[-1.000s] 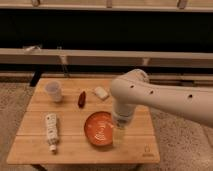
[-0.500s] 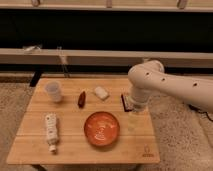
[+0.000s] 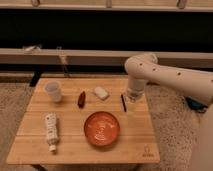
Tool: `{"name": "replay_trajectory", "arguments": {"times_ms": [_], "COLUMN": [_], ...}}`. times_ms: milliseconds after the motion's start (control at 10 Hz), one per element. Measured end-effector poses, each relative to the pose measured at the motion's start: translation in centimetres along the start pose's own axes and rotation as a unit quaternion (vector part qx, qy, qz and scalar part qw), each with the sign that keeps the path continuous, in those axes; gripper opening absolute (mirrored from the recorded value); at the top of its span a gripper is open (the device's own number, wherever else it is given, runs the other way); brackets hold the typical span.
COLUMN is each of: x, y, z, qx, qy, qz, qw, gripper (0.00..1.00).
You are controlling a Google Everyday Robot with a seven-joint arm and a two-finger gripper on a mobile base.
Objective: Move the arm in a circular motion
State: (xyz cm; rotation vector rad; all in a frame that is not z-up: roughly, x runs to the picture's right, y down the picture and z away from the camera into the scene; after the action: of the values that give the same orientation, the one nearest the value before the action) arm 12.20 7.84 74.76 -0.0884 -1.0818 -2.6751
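The arm (image 3: 170,77) is a thick cream-white tube with small dark holes. It reaches in from the right and bends at a rounded elbow (image 3: 141,66) above the table's back right. From there it drops to the gripper (image 3: 128,101), which hangs well above the wooden table (image 3: 70,150) near its right edge. The gripper is to the right of a small white block (image 3: 101,92) and up-right of the orange bowl (image 3: 101,128). Nothing shows in its grasp.
On the table stand a white cup (image 3: 53,91), a dark red oblong item (image 3: 81,98) and a white bottle (image 3: 51,131) lying on its side at the front left. A pale bench rail (image 3: 75,55) runs behind. Speckled floor surrounds the table.
The arm has swung from over the orange bowl toward the right and back. The gripper now hangs near the table's right edge, beyond the bowl. The table items have not moved.
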Motion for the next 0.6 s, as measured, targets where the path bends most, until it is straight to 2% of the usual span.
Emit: {"name": "replay_trajectory", "arguments": {"times_ms": [300,500,600], "x": [5.8,10.7,12.4], "y": [3.4,5.8,6.4], "z": [-0.8,-1.5,-1.7], "qx": [-0.016,-0.026,-0.029], "qy": [0.001,0.002,0.003], "qz": [-0.029,-0.063,-0.075], "qw": [0.9994,0.9977,0.9967], "gripper": [0.8,0.8,0.8]}}
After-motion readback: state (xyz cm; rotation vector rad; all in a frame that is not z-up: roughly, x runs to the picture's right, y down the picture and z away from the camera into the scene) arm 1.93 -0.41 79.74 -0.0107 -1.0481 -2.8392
